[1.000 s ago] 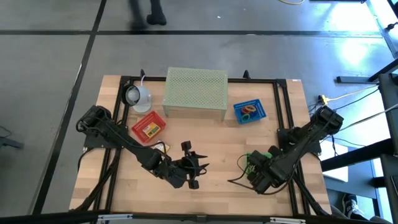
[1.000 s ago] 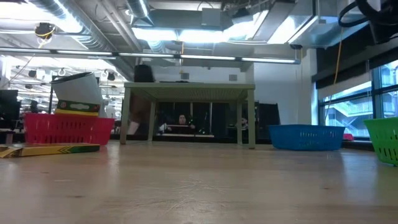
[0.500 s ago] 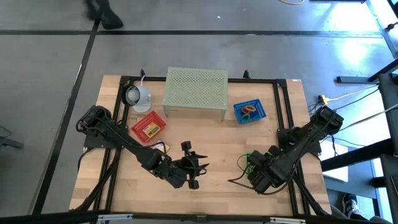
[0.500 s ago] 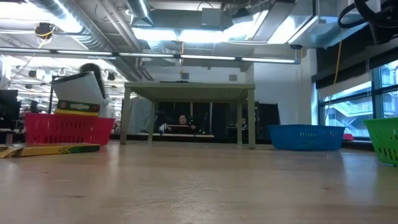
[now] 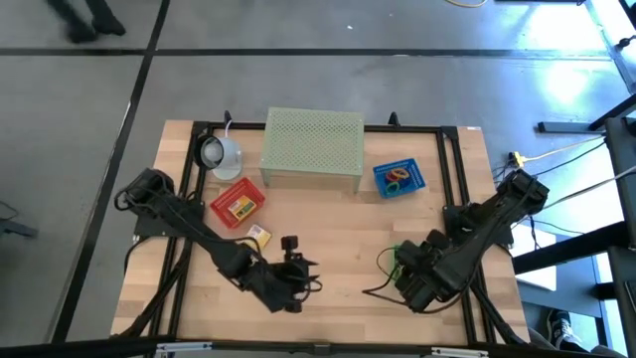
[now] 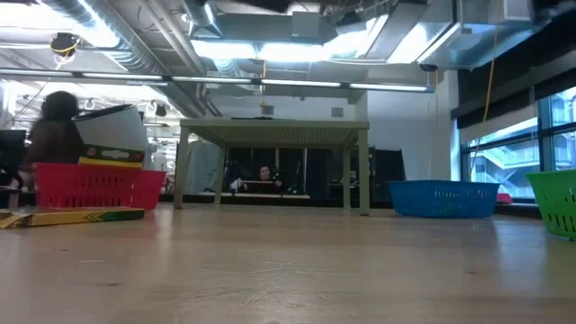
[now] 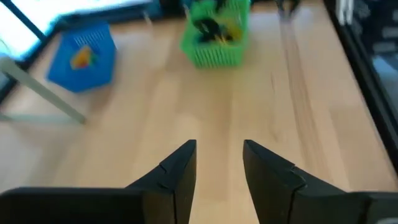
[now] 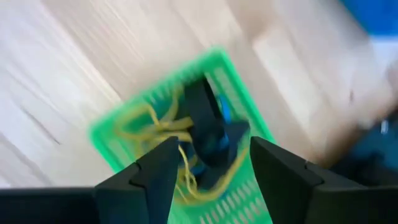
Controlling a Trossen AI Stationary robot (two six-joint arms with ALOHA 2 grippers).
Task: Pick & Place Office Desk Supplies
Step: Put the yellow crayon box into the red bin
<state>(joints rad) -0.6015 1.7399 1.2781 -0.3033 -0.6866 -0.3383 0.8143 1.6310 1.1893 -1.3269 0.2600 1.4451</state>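
1. High view: left gripper (image 5: 296, 281) moves well above bare wood at the table's front middle, fingers (image 7: 180, 168) parted and empty.
2. Right gripper (image 8: 208, 163) hovers, half open, over the green basket (image 8: 134, 134) holding black clips (image 8: 208, 127) and yellow loops (image 8: 158, 134).
3. Blue basket (image 5: 399, 177) holds coloured loops.

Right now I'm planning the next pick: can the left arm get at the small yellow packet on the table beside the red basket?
Probably yes: the yellow packet lies in the open just behind the left claw.

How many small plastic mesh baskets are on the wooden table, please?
3: a red mesh basket beside the pale green perforated stand, a blue mesh basket on the stand's other side, and a green mesh basket under the right gripper.
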